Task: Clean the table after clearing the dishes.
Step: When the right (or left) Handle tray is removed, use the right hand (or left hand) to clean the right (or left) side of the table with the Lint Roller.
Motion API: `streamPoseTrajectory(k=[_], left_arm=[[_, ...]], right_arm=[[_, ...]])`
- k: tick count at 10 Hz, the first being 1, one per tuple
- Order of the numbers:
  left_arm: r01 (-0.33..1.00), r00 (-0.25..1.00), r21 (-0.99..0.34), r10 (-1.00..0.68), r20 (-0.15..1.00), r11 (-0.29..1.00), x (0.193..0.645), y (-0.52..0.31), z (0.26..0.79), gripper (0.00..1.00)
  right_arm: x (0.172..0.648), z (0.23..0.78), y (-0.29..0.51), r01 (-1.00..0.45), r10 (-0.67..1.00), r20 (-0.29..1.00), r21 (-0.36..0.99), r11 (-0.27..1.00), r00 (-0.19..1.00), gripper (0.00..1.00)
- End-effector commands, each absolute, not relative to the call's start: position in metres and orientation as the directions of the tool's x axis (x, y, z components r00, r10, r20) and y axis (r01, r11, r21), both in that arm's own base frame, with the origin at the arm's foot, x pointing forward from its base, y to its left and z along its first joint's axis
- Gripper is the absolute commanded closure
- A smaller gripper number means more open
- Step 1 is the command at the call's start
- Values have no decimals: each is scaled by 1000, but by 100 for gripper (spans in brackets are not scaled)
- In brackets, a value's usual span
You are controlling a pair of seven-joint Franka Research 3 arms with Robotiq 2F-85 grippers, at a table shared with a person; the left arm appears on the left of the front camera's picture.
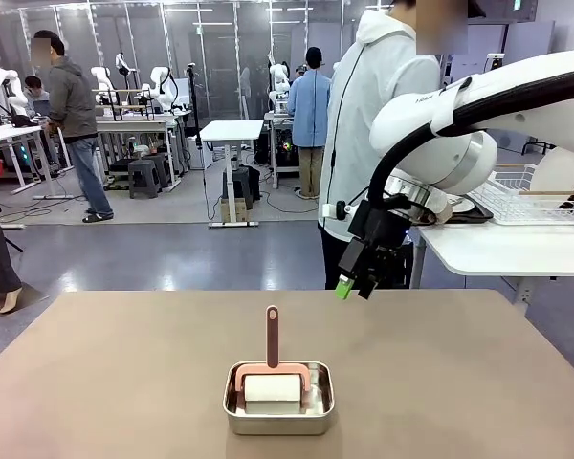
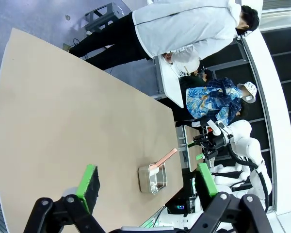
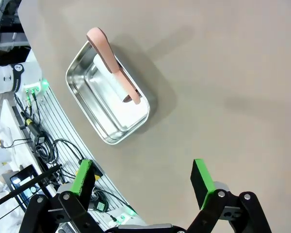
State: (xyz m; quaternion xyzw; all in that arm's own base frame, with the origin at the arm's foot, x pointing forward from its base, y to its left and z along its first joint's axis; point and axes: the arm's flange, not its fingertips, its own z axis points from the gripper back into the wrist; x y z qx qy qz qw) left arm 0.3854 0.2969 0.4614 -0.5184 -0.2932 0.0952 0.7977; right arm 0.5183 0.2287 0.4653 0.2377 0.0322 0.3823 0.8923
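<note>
The taupe-brown table [image 1: 124, 363] holds a small steel pan [image 1: 278, 411] near its front edge. In the pan lies a cleaning tool with a pink handle [image 1: 273, 335] and a white pad [image 1: 273, 387]. My right gripper [image 1: 354, 285] hangs open over the table's far right part, nothing between its green pads; from its wrist [image 3: 141, 167] the pan [image 3: 106, 104] lies ahead on the table [image 3: 223, 63]. High above the table [image 2: 63, 111], my left gripper [image 2: 145, 170] stands open and empty, well away from the pan [image 2: 153, 178]. One of the dishes, a round white plate [image 1: 560, 174], stands in a wire rack.
A person in a light grey jacket [image 1: 373, 115] stands at the far edge, turned toward a white side table [image 1: 488, 251] with the wire rack [image 1: 526, 196] and a dark tray [image 1: 474, 215]. Other people and workbenches fill the background.
</note>
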Motion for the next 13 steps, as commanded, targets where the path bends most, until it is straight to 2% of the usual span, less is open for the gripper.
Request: streamPoseTrajectory(k=[1, 5, 8, 13], left_arm=[[168, 814, -879, 441, 379, 446, 383, 300, 462, 0], [168, 814, -879, 441, 379, 446, 383, 300, 462, 0], [168, 814, -879, 441, 379, 446, 383, 300, 462, 0], [168, 814, -879, 441, 379, 446, 383, 300, 462, 0]], right_arm=[[518, 466, 226, -670, 701, 125, 450, 591, 702, 0], [519, 465, 227, -665, 695, 124, 449, 597, 708, 0], [517, 464, 265, -802, 797, 207, 358, 478, 567, 0], [551, 442, 344, -902, 924, 139, 307, 302, 356, 0]])
